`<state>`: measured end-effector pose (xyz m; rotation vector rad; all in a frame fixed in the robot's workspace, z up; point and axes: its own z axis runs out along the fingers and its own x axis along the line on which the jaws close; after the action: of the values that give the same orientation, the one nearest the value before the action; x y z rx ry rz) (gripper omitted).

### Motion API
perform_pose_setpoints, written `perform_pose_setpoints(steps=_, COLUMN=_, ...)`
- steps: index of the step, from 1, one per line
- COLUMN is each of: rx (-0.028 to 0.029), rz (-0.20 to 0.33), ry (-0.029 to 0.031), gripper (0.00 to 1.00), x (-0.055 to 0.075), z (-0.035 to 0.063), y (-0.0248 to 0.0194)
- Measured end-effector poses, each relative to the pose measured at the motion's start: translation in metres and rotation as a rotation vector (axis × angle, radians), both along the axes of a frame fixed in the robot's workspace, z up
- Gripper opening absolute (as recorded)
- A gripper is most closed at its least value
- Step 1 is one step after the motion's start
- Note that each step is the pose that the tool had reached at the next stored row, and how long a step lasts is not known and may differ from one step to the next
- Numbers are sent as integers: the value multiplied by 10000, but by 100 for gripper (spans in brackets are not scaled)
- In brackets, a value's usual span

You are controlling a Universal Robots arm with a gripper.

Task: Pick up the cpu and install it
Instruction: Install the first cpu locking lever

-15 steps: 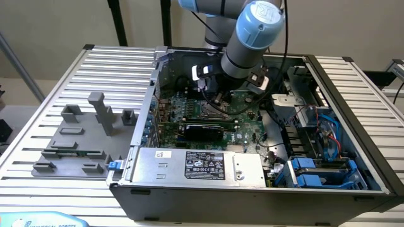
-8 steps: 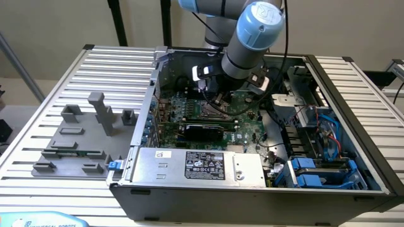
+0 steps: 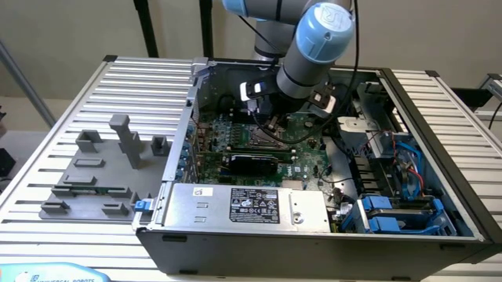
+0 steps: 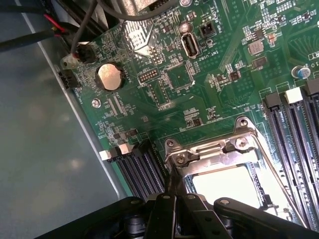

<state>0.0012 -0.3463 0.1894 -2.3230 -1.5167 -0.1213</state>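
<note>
Hovering inside the computer case (image 3: 439, 147), the end effector (image 4: 172, 199) – fingers pressed together – sits at the socket frame (image 4: 219, 152), where the cpu (image 4: 227, 186) lies.

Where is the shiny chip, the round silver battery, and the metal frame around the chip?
cpu (image 4: 229, 185), wrist view, middle of its pale shiny top.
round battery (image 4: 109, 76), wrist view, centre of its silver face.
socket frame (image 4: 219, 151), wrist view, the metal bar along the chip's edge.
</note>
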Motion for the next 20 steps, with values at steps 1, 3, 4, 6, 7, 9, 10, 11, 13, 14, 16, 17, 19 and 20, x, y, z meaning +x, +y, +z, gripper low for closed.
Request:
perform_pose_setpoints(steps=1, rx=7, rz=5, ry=0, gripper=11, x=2, z=1, y=0)
perform_pose_setpoints(steps=3, rx=29, rz=18, ry=2, gripper=11, x=4, z=1, y=1)
perform_pose_setpoints(steps=4, rx=47, rz=26, ry=2, gripper=11, x=5, z=1, y=1)
perform_pose_setpoints(steps=6, rx=113, rz=42, ry=-2, gripper=11, x=7, z=-3, y=4)
perform_pose_setpoints(steps=7, rx=144, rz=50, ry=-1, gripper=11, x=8, z=-4, y=5)
perform_pose_setpoints(steps=9, rx=216, rz=63, ry=-1, gripper=11, x=8, z=-6, y=6)
perform_pose_setpoints(steps=10, rx=252, rz=71, ry=0, gripper=11, x=8, z=-6, y=7)
perform_pose_setpoints(steps=11, rx=281, rz=76, ry=0, gripper=11, x=8, z=-6, y=7)
perform_pose_setpoints(steps=13, rx=301, rz=79, ry=-2, gripper=11, x=8, z=-2, y=8)
perform_pose_setpoints(steps=14, rx=313, rz=80, ry=-4, gripper=11, x=8, z=6, y=9)
perform_pose_setpoints(steps=16, rx=310, rz=82, ry=-1, gripper=11, x=8, z=37, y=8)
perform_pose_setpoints(steps=17, rx=314, rz=82, ry=0, gripper=11, x=8, z=54, y=8)
perform_pose_setpoints(steps=19, rx=321, rz=82, ry=2, gripper=11, x=5, z=84, y=6)
perform_pose_setpoints(steps=20, rx=329, rz=82, ry=2, gripper=11, x=-1, z=93, y=4)
